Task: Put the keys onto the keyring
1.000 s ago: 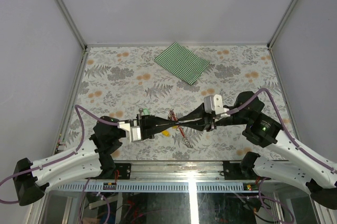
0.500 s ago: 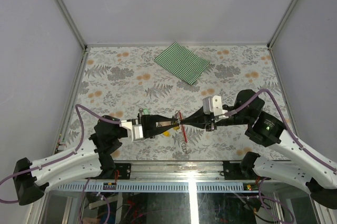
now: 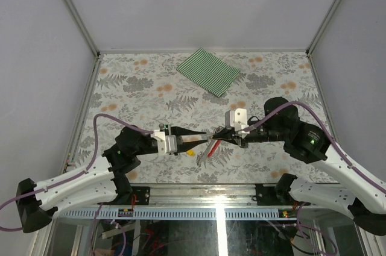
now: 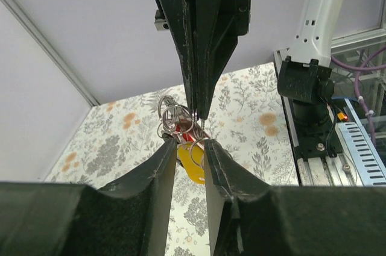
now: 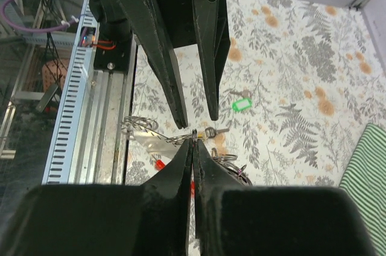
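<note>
My right gripper (image 3: 218, 138) is shut on a thin silver ring of the keyring (image 3: 210, 148), whose red strap hangs from the tips high above the table. In the right wrist view the shut tips (image 5: 194, 138) pinch the ring. My left gripper (image 3: 202, 138) faces it tip to tip, open, its fingers (image 5: 177, 117) either side of the ring. A yellow key (image 4: 194, 161) shows through the gap of the left jaws, and lies under them in the top view (image 3: 190, 152). A green key (image 5: 242, 105) lies on the table beyond. The second yellow key is out of view.
A folded green striped cloth (image 3: 208, 71) lies at the back of the flowered table (image 3: 132, 96). The keyring's silver rings (image 5: 135, 125) and a short chain (image 5: 232, 162) hang in the air at the grippers. The metal front rail (image 5: 90, 117) is close behind.
Both grippers have shifted: the left arm's wrist has moved up and right, the right gripper left. The red strap now hangs down tilted from the right tips instead of standing between both grippers.
</note>
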